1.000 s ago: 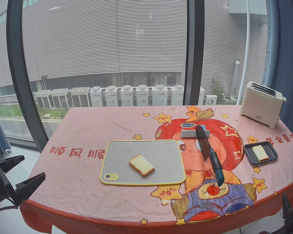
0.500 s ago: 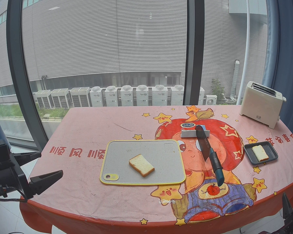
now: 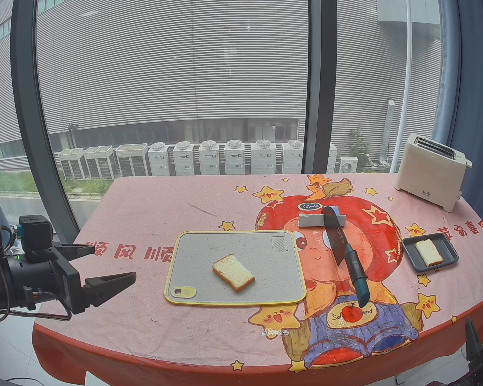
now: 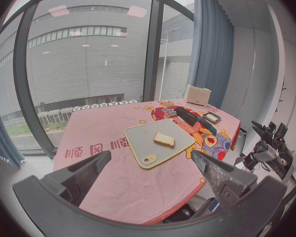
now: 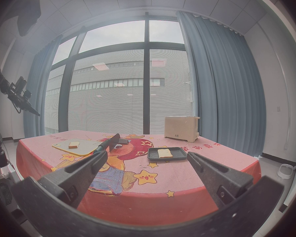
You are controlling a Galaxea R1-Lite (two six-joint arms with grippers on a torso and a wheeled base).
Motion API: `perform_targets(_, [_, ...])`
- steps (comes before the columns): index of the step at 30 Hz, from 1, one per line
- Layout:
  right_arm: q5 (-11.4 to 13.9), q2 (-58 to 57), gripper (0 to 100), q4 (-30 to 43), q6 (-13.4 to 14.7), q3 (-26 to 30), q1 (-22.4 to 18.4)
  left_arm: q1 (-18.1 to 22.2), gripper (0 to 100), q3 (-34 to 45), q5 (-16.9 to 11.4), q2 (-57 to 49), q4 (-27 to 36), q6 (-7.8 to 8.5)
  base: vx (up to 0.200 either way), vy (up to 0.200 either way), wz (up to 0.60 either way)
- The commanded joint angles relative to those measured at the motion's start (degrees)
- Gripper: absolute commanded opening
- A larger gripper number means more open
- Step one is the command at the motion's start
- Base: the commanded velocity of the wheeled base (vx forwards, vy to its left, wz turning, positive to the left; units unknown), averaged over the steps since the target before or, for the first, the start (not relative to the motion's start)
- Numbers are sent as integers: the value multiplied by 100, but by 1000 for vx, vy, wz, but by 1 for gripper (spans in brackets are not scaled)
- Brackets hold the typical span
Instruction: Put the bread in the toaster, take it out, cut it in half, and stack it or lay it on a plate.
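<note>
A slice of bread (image 3: pixel 233 272) (image 4: pixel 164 139) lies flat on the grey cutting board (image 3: pixel 198 264) at the table's middle. A smaller piece of bread (image 3: pixel 429 252) rests in the dark plate (image 3: pixel 444 243) near the right edge. The white toaster (image 3: pixel 432 171) stands at the back right. A dark knife (image 3: pixel 346 255) with a teal handle leans on a small rest (image 3: pixel 311 220) right of the board. My left gripper (image 3: pixel 112 265) (image 4: pixel 151 155) hovers open at the table's left edge, well short of the board. My right gripper (image 5: pixel 146 160) is open, low and off the table's front right.
The rectangular table carries a pink printed cloth (image 3: pixel 145 205) and stands against a large window. A dark window post (image 3: pixel 319 76) rises behind the table. Blue curtains (image 3: pixel 469 81) hang close behind the toaster. Bare cloth lies left of and behind the board.
My left arm has moved right, from beside the table's left edge to over its rim, fingers still spread. Bread, knife and right arm have not moved.
</note>
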Motion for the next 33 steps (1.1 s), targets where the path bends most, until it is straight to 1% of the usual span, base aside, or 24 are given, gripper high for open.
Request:
perform_targets(1, [2, -93, 100, 2, -2, 101, 0, -233, 100, -256, 221, 461, 35, -209, 0, 0, 0])
perform_targets(3, [2, -93, 100, -7, -2, 101, 0, -312, 100, -370, 406, 593, 44, -349, 0, 0, 0])
perform_targets(4, [2, -93, 100, 2, -2, 101, 0, -409, 100, -441, 573, 707, 44, -464, 0, 0, 0])
perform_targets(5, [2, -93, 100, 2, -2, 101, 0, -409, 100, -441, 573, 707, 44, -464, 0, 0, 0])
perform_targets(6, [2, -93, 100, 2, -2, 101, 0, -576, 100, -564, 819, 857, 53, -683, 0, 0, 0])
perform_targets(9, [2, -93, 100, 2, -2, 101, 0, -734, 100, -696, 1021, 1068, 62, -982, 0, 0, 0])
perform_targets(10, [2, -93, 100, 2, -2, 101, 0, -734, 100, -696, 1021, 1068, 62, -982, 0, 0, 0])
perform_targets(11, [2, -93, 100, -7, -2, 101, 0, -760, 100, -739, 1082, 1226, 53, -1105, 0, 0, 0])
perform_targets(12, [2, -93, 100, 2, -2, 101, 0, -760, 100, -748, 1100, 1287, 53, -1149, 0, 0, 0])
perform_targets(15, [2, -93, 100, 2, -2, 101, 0, -760, 100, -775, 1126, 1481, 53, -1219, 0, 0, 0])
perform_targets(17, [2, -93, 100, -7, -2, 101, 0, -760, 100, -819, 1205, 1560, 53, -1255, 0, 0, 0])
perform_targets(19, [2, -93, 100, -7, -2, 101, 0, -769, 100, -942, 1434, 1692, 88, -1457, 0, 0, 0])
perform_targets(20, [2, -93, 100, 2, -2, 101, 0, -769, 100, -986, 1504, 1727, 115, -1518, 0, 0, 0])
perform_targets(21, [2, -93, 100, 2, -2, 101, 0, -769, 100, -986, 1504, 1727, 115, -1518, 0, 0, 0])
perform_targets(22, [2, -93, 100, 2, -2, 101, 0, -910, 100, -1144, 1680, 1806, 299, -1668, 0, 0, 0])
perform_targets(23, [2, -93, 100, 2, -2, 101, 0, -971, 100, -1232, 1768, 1815, 457, -1729, 0, 0, 0])
perform_targets(24, [2, -93, 100, -7, -2, 101, 0, -980, 100, -1258, 1794, 1815, 501, -1747, 0, 0, 0])
perform_targets(25, [2, -93, 100, -7, -2, 101, 0, -1015, 100, -1416, 1882, 1824, 809, -1817, 0, 0, 0])
perform_targets(28, [2, -93, 100, 2, -2, 101, 0, -1121, 100, -1750, 1908, 1885, 1407, -1896, 0, 0, 0])
perform_targets(29, [2, -93, 100, 2, -2, 101, 0, -1156, 100, -1856, 1908, 1911, 1547, -1958, 0, 0, 0])
perform_targets(30, [2, -93, 100, -7, -2, 101, 0, -1165, 100, -1944, 1926, 1929, 1644, -2063, 0, 0, 0])
perform_targets(31, [2, -93, 100, -7, -2, 101, 0, -1165, 100, -1996, 1926, 1947, 1688, -2142, 0, 0, 0])
perform_targets(32, [2, -93, 100, 2, -2, 101, 0, -1174, 100, -2014, 1926, 1955, 1705, -2186, 0, 0, 0])
perform_targets(33, [2, -93, 100, -7, -2, 101, 0, -1200, 100, -2049, 1935, 1999, 1714, -2292, 0, 0, 0])
